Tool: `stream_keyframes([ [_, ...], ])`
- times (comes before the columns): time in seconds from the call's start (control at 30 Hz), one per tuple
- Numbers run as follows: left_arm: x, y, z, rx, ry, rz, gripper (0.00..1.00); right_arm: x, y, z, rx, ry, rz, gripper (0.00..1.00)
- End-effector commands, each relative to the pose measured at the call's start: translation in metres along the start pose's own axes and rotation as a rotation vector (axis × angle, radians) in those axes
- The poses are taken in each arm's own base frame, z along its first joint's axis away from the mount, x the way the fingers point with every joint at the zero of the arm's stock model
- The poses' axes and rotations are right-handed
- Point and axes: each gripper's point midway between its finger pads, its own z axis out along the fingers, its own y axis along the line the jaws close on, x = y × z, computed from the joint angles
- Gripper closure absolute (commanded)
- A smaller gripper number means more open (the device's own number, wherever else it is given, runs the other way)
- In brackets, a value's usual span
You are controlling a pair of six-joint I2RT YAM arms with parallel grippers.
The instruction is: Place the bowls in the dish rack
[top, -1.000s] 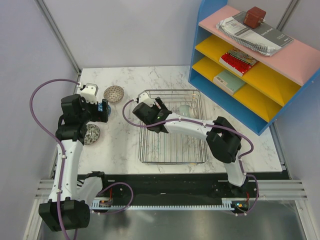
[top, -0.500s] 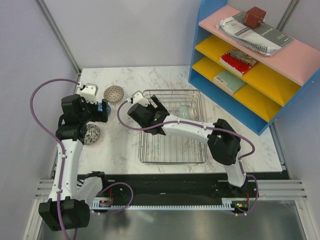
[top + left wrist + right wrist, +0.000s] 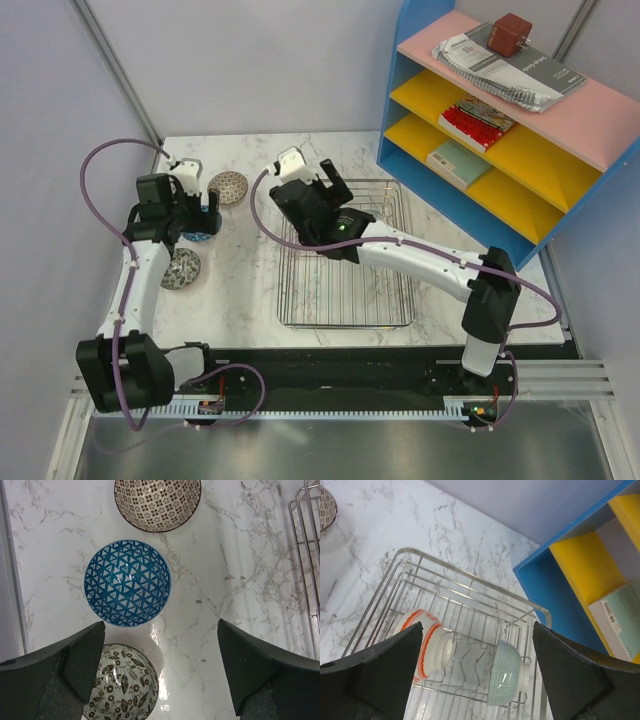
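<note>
Left claw (image 3: 160, 625) agape over the blue bowl (image 3: 127, 582), right claw (image 3: 477, 625) agape above far rim of the dish rack (image 3: 470, 578).

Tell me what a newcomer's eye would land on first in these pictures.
The bright shelf unit, blue with pink and yellow shelves, stands out at the table's far right corner. On the marble table at the left, a vivid blue triangle-patterned bowl sits between a brown-patterned bowl and a floral bowl. In the silver dish rack, an orange-banded bowl and a pale teal bowl lie tipped on their sides.
</note>
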Motion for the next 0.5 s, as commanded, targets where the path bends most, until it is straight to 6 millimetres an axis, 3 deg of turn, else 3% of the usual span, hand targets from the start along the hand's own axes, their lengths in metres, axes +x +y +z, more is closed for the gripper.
stream_keyframes([
  [0.0, -0.052, 0.017, 0.015, -0.034, -0.103, 0.046, 0.00, -0.030, -0.054, -0.008, 0.081, -0.065, 0.083, 0.02],
  [0.13, -0.065, 0.032, 0.044, -0.092, -0.076, 0.054, 0.00, -0.028, -0.085, -0.001, 0.099, -0.060, 0.128, 0.02],
  [0.23, -0.078, 0.045, 0.073, -0.125, -0.060, 0.069, 0.00, -0.021, -0.097, 0.002, 0.094, -0.051, 0.144, 0.02],
  [0.3, -0.069, 0.048, 0.101, -0.134, -0.004, 0.080, 0.00, -0.016, -0.105, 0.004, 0.091, -0.046, 0.155, 0.02],
  [0.33, -0.077, 0.052, 0.106, -0.144, -0.011, 0.085, 0.00, -0.015, -0.108, 0.004, 0.092, -0.045, 0.160, 0.02],
  [0.37, -0.066, 0.053, 0.125, -0.142, 0.032, 0.088, 0.00, -0.013, -0.110, 0.004, 0.089, -0.044, 0.168, 0.02],
  [0.47, -0.071, 0.062, 0.146, -0.170, 0.048, 0.093, 0.01, -0.011, -0.122, 0.006, 0.095, -0.042, 0.189, 0.02],
])
